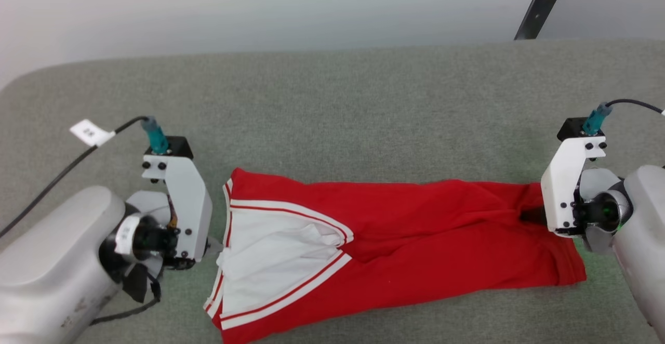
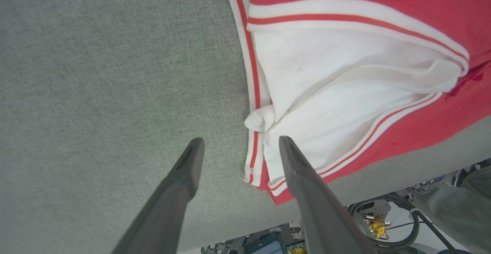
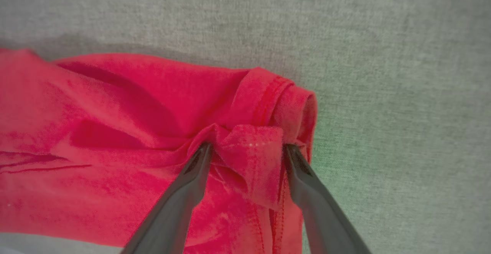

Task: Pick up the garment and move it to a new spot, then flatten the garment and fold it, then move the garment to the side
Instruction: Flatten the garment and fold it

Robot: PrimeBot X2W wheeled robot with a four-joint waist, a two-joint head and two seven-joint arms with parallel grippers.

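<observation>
The garment (image 1: 415, 235), red with a white sleeve and red-and-white striped trim, lies folded in a long strip across the grey table (image 1: 332, 105). My left gripper (image 1: 210, 248) sits at its sleeve end. In the left wrist view that gripper (image 2: 241, 144) is open, its tips just short of a small white bump of the garment (image 2: 345, 93), and one finger lies over the striped edge. My right gripper (image 1: 532, 215) is at the red hem end. Seen from the right wrist, the right gripper (image 3: 245, 146) stands open, with a bunched fold of the garment (image 3: 115, 131) between its fingertips.
The table's rounded far edge meets a pale wall. A dark post (image 1: 535, 14) leans at the top right. A cable with a white tag (image 1: 91, 132) runs from my left wrist. Past the table's near edge lie cables and gear (image 2: 383, 223).
</observation>
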